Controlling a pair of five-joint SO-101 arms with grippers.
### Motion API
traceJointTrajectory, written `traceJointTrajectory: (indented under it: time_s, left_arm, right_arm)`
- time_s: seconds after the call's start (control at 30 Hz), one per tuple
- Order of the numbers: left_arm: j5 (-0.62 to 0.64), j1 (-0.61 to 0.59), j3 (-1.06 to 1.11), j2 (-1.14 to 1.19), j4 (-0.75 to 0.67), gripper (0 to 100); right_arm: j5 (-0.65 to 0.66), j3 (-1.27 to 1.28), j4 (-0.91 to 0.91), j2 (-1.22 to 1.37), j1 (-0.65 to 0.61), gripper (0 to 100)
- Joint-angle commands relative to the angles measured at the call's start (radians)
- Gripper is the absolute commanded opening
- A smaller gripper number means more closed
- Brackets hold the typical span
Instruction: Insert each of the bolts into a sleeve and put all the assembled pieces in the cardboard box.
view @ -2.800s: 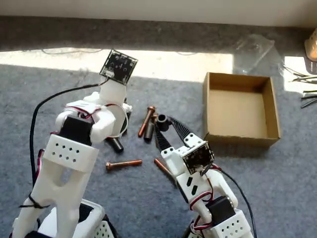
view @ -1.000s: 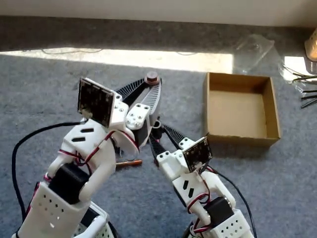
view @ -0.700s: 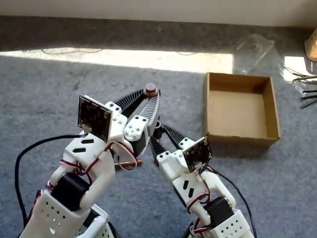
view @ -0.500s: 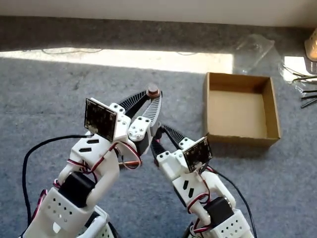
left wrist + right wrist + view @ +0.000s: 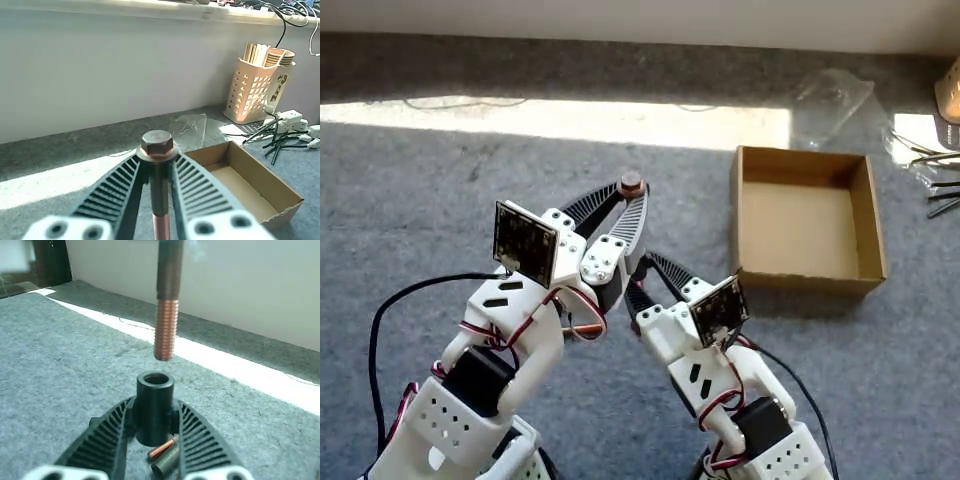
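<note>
Noted left tool (image 5: pixel 157 159) clamped on bolt (image 5: pixel 157 144) just below head, shank vertical, threads down. Noted right tool (image 5: pixel 154 414) closed around upright black sleeve (image 5: pixel 155 402), bore up. Recorded thread tip hanging just above bore, not touching. Logged cardboard box (image 5: pixel 804 281) at 3 o'clock of both tools; spare bolt (image 5: pixel 162 448) lying beneath right tool.

held bolt (image 5: pixel 165 300), right wrist view: head cut off at frame edge
its shank, high view: hidden beneath left gripper (image 5: pixel 631 194)
loose bolt (image 5: pixel 162 449): partly hidden behind right gripper (image 5: pixel 154 410) and its sleeve (image 5: pixel 155 390)
</note>
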Motion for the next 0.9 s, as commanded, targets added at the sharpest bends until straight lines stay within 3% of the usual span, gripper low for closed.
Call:
traceJointTrajectory:
  time_s: [0.0, 0.17, 0.87]
  left_arm:
    - [0.021, 0.013, -0.007, -0.025, -0.026, 0]
    - [0.083, 0.013, -0.012, -0.025, 0.025, 0]
    - [0.077, 0.013, 0.001, -0.025, 0.069, 0]
  right_arm:
    - [0.014, 0.124, -0.001, -0.013, -0.007, 0.5]
    - [0.014, 0.122, -0.001, -0.013, -0.007, 0.5]
    - [0.014, 0.122, -0.001, -0.013, -0.007, 0.5]
